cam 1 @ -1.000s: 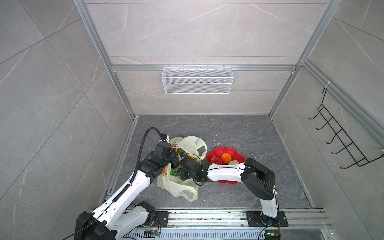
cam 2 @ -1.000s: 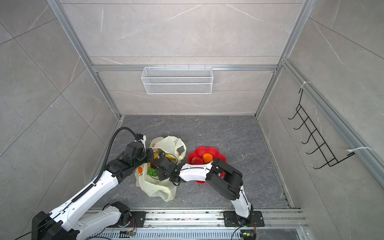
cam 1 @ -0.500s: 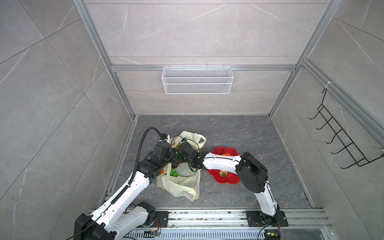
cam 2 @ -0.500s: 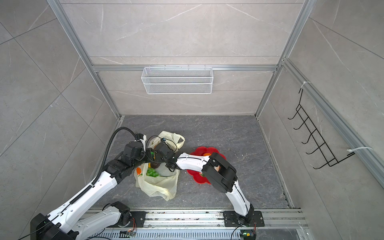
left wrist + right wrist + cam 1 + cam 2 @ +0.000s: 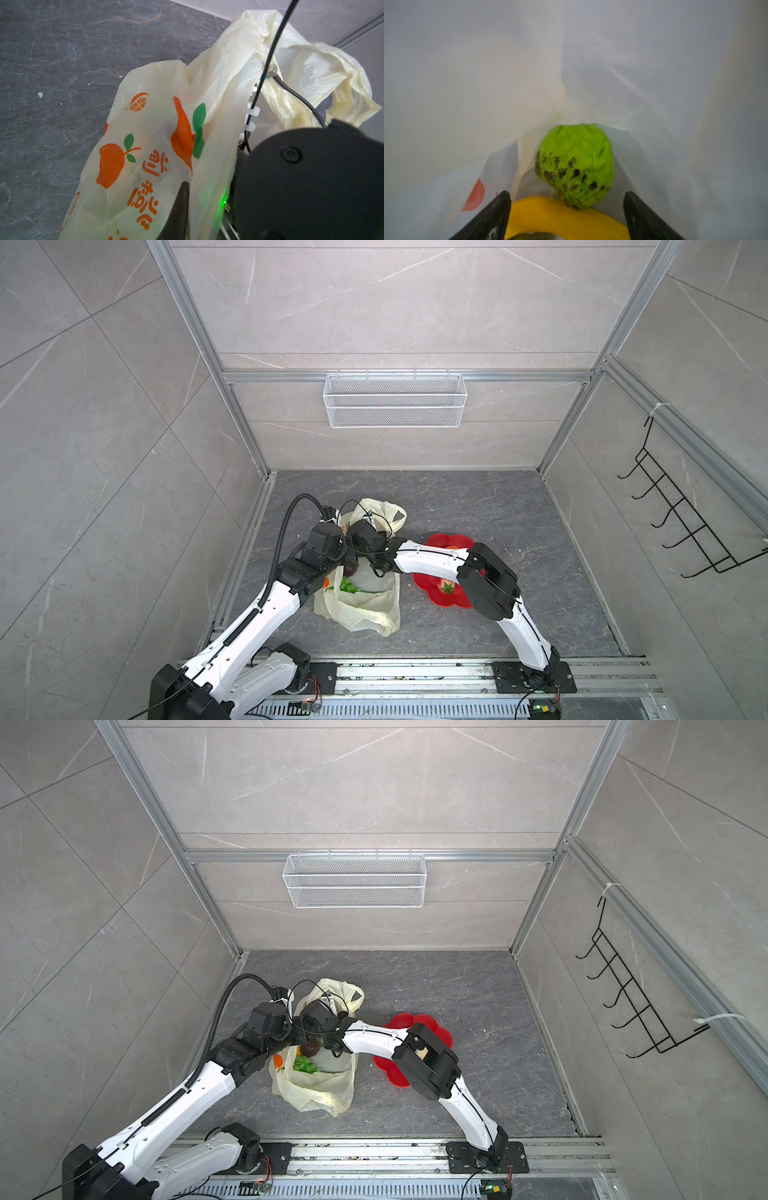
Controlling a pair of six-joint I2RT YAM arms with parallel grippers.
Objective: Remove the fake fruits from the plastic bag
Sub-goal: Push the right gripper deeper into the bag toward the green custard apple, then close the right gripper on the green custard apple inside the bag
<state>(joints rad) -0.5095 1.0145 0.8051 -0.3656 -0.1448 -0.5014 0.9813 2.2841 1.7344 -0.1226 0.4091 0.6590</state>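
Right jaws stand spread wide inside the plastic bag (image 5: 488,83), a yellow banana (image 5: 562,216) between them and a bumpy green fruit (image 5: 577,162) just beyond, while the left jaws pinch shut on the bag's printed side. A dark maroon fruit (image 5: 350,569) shows at the bag's mouth on the table (image 5: 478,497); just beside the bag, a strawberry (image 5: 447,587) lies on the red plate (image 5: 440,540).

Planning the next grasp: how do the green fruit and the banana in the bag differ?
The green fruit is round, bumpy and dark-speckled; the banana is yellow, smooth and curved. The green fruit lies past the open right gripper; the banana lies between its jaws. Both sit inside the plastic bag.
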